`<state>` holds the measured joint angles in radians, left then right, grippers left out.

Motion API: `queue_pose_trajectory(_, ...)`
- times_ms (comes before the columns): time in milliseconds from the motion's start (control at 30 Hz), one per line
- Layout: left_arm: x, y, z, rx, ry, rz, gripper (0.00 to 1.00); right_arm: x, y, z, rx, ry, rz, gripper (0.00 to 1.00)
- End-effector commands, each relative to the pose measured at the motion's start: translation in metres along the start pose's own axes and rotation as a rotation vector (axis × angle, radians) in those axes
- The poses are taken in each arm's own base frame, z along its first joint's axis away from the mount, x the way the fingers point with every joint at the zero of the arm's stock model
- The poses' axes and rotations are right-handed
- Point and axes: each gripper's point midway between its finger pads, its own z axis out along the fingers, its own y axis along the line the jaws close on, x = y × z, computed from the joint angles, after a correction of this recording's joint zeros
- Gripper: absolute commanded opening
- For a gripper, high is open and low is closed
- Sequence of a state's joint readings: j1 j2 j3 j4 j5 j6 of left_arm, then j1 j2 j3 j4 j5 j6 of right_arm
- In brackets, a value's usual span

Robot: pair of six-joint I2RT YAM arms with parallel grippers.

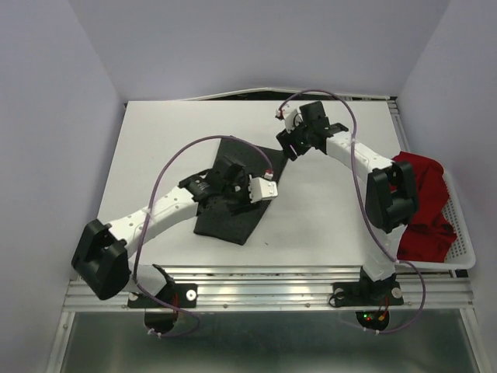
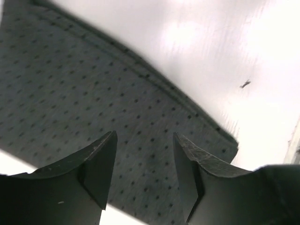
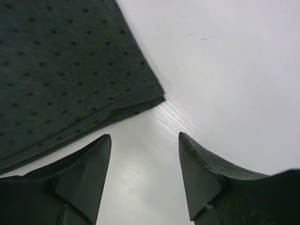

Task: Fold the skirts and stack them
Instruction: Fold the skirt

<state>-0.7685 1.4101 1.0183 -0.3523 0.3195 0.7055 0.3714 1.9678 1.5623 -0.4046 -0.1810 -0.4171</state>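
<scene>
Nearest me, the dark grey skirt [image 1: 233,221] lies flat on the white surface [image 1: 155,155], a matte, finely dotted cloth with a stitched hem. Its long axis runs from the near edge away toward the back. The left arm [image 1: 155,214] reaches over its middle, jaws spread wide and empty well above the fabric. Farther back, the right arm [image 1: 349,151] holds its jaws equally wide over bare surface, with the skirt's far corner just ahead and left of them, so it looks the better placed for a corner pinch. Off to the right, the red skirt [image 1: 423,202] sits crumpled in the white mesh basket [image 1: 458,233].
</scene>
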Motion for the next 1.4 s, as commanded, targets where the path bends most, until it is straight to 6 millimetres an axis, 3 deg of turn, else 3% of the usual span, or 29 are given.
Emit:
queue_pose_trajectory(0, 0.031, 0.001, -0.039, -0.111, 0.08, 0.094, 0.64, -0.034, 0.068, -0.051, -0.275, -0.089, 0.152, 0.65)
queue_pose_trajectory(167, 0.071, -0.019, -0.049, -0.115, 0.138, 0.205, 0.68, -0.039, 0.16, -0.074, -0.551, -0.075, 0.28, 0.65)
queue_pose_trajectory(200, 0.087, -0.028, -0.045, -0.099, 0.165, 0.232, 0.68, -0.041, 0.174, -0.079, -0.613, -0.08, 0.295, 0.65)
queue_pose_trajectory(233, 0.088, -0.027, -0.048, -0.125, 0.146, 0.255, 0.69, -0.044, 0.183, -0.078, -0.645, -0.091, 0.311, 0.65)
queue_pose_trajectory(300, 0.107, -0.034, -0.043, -0.13, 0.174, 0.283, 0.69, -0.034, 0.203, -0.072, -0.701, -0.055, 0.351, 0.65)
queue_pose_trajectory(400, 0.118, -0.039, -0.037, -0.144, 0.166, 0.305, 0.69, -0.023, 0.211, -0.058, -0.719, -0.029, 0.364, 0.65)
queue_pose_trajectory(567, 0.13, -0.045, -0.021, -0.149, 0.167, 0.326, 0.69, 0.019, 0.228, -0.032, -0.779, 0.079, 0.423, 0.64)
queue_pose_trajectory(800, 0.153, -0.063, -0.003, -0.089, 0.202, 0.37, 0.68, 0.054, 0.233, -0.015, -0.773, 0.145, 0.429, 0.63)
queue_pose_trajectory(1000, 0.162, -0.062, 0.008, -0.09, 0.233, 0.4, 0.53, 0.072, 0.235, -0.004, -0.776, 0.192, 0.406, 0.62)
queue_pose_trajectory(1133, 0.163, -0.061, 0.004, -0.085, 0.252, 0.408, 0.39, 0.083, 0.236, -0.001, -0.775, 0.219, 0.386, 0.61)
queue_pose_trajectory(1167, 0.16, -0.06, 0.002, -0.087, 0.25, 0.413, 0.31, 0.085, 0.236, -0.002, -0.775, 0.224, 0.385, 0.61)
queue_pose_trajectory(1267, 0.153, -0.057, -0.007, -0.073, 0.262, 0.406, 0.24, 0.084, 0.235, -0.006, -0.773, 0.213, 0.365, 0.62)
queue_pose_trajectory(1367, 0.149, -0.065, -0.017, -0.012, 0.28, 0.387, 0.19, 0.066, 0.228, -0.012, -0.754, 0.175, 0.326, 0.64)
